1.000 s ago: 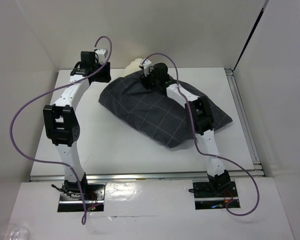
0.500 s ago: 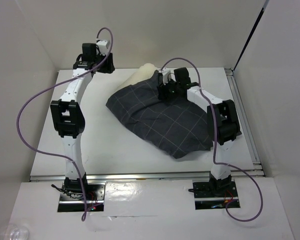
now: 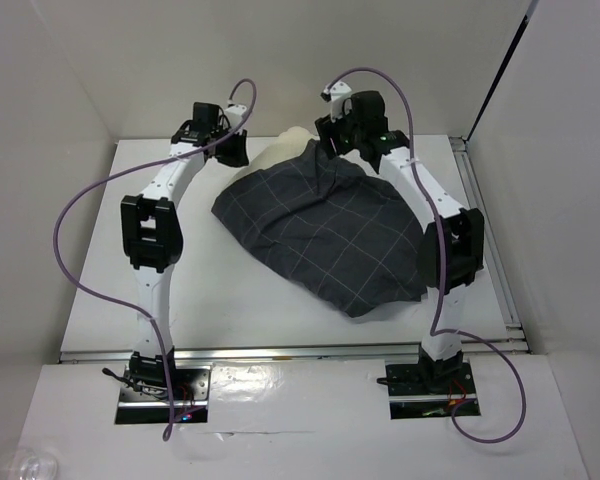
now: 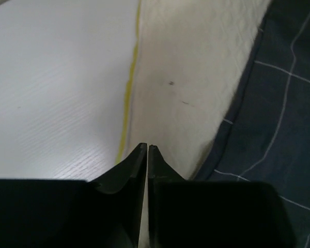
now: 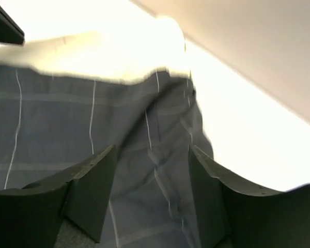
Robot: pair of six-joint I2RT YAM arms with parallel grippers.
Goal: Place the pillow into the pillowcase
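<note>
The dark checked pillowcase [image 3: 325, 230] lies bunched in the middle of the table. The white pillow [image 3: 285, 148] pokes out of its far left end. My left gripper [image 3: 242, 150] is at that exposed end. In the left wrist view its jaws [image 4: 147, 147] stand together over the pillow [image 4: 191, 77], close to the yellow band [image 4: 130, 88], with nothing seen between them; the pillowcase [image 4: 279, 103] lies to the right. My right gripper [image 3: 325, 140] hovers at the case's far edge. It is open [image 5: 152, 150] above wrinkled pillowcase fabric [image 5: 82, 119], with the pillow [image 5: 93, 51] beyond.
The white table [image 3: 230, 290] is boxed in by pale walls at the left, back and right. A metal rail [image 3: 485, 240] runs along its right edge. Purple cables loop above both arms.
My left arm has swung right to the pillow's exposed end and its jaws have closed. My right gripper has risen and moved to the case's far edge. More pillow shows.
</note>
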